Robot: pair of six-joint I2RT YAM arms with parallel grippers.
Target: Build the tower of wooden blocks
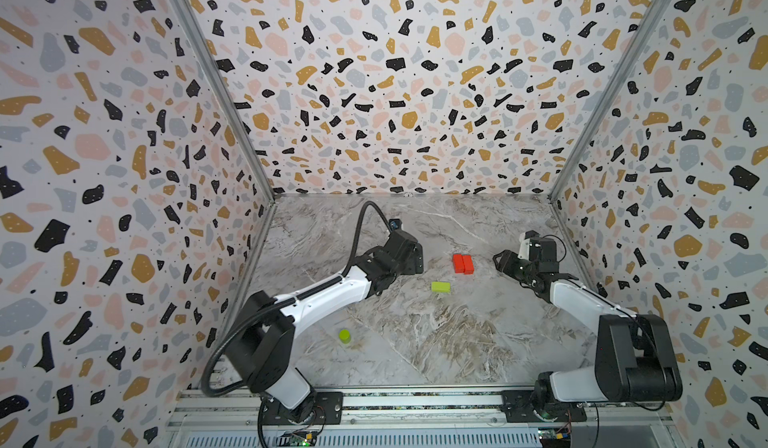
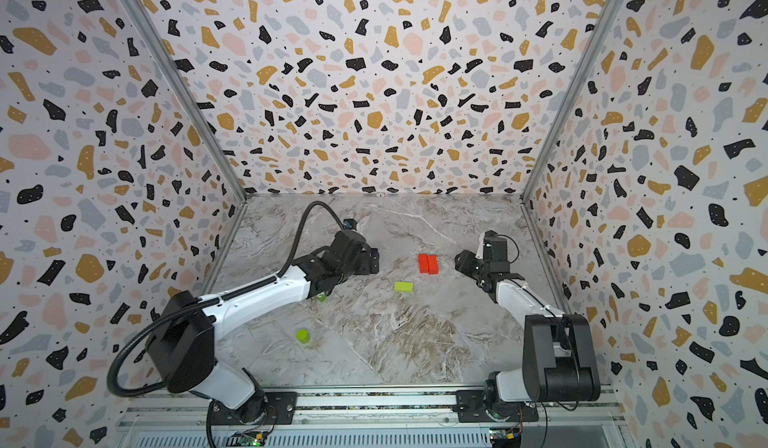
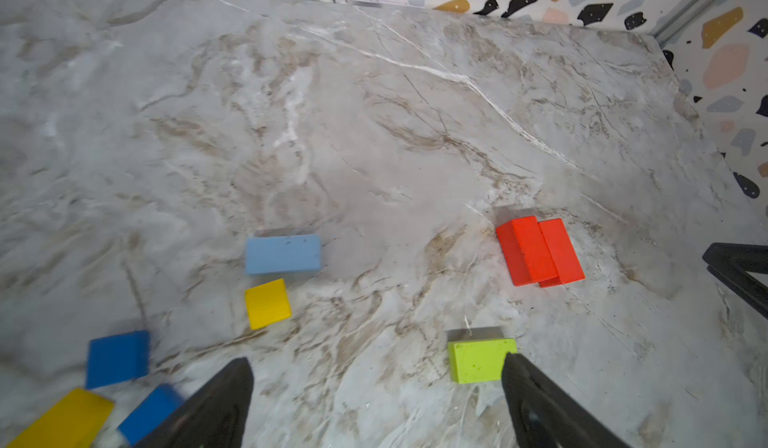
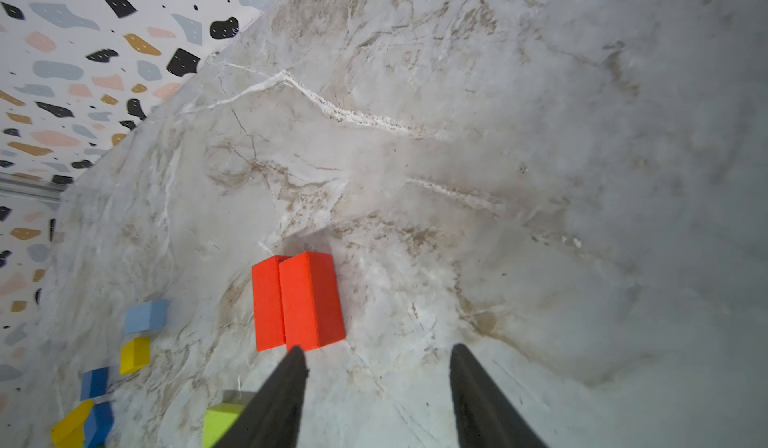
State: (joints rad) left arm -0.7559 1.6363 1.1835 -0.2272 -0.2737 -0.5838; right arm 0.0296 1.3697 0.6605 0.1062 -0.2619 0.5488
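Two red bars [image 1: 462,263] [image 2: 428,264] lie side by side mid-table, also seen in the wrist views [image 3: 538,250] [image 4: 297,300]. A lime bar [image 1: 440,286] [image 3: 478,360] lies just in front of them. A lime cylinder [image 1: 344,336] stands near the front left. A light blue block [image 3: 282,254], a yellow cube [image 3: 268,304], two blue blocks [image 3: 117,358] and a yellow bar [image 3: 62,421] lie under my left arm, hidden in both top views. My left gripper [image 1: 417,259] [image 3: 376,363] is open and empty. My right gripper [image 1: 497,259] [image 4: 376,348] is open and empty, just right of the red bars. The wood block tower is not built yet.
Patterned walls [image 1: 124,217] close in the marble table [image 1: 436,342] on the left, back and right. The arm bases sit on a rail [image 1: 415,400] along the front edge. A black cable [image 1: 361,225] loops above my left arm.
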